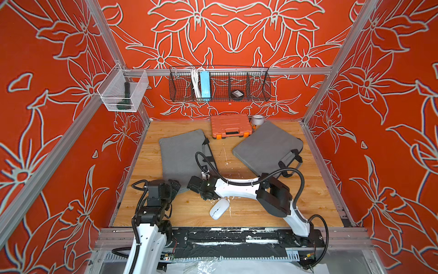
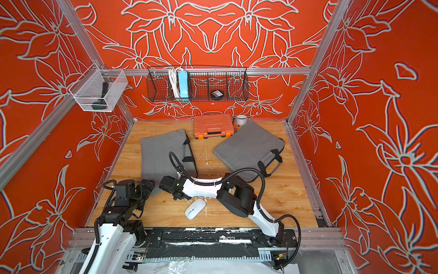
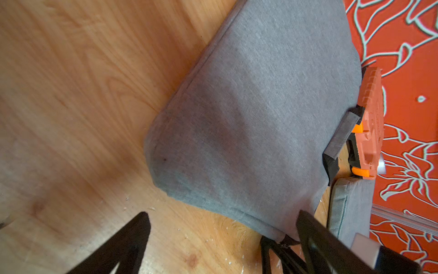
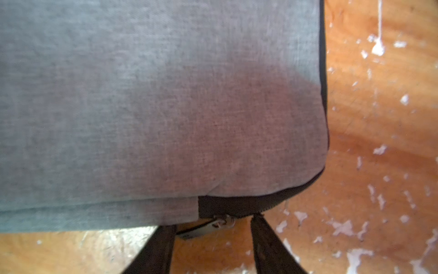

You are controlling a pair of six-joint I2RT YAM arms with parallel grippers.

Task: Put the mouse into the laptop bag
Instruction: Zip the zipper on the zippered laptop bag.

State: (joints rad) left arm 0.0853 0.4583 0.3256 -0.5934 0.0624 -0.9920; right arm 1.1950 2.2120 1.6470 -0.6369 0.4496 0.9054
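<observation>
Orange floral walls (image 1: 237, 35) (white outlines), aluminium frame (image 1: 296, 70); wooden floor (image 1: 315, 201)

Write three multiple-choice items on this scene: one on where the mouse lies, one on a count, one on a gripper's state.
1. The mouse lies: A in the wire basket; B on the table near its front edge; C on the orange case.
2. Grey laptop bags: A one; B two; C three.
3. The left gripper is: A open and empty; B shut on the mouse; C shut on a bag.
Key: 1 B, it rests on bare wood; 2 B, both top views show two; 3 A, its fingers stand wide apart, gripping nothing.
</observation>
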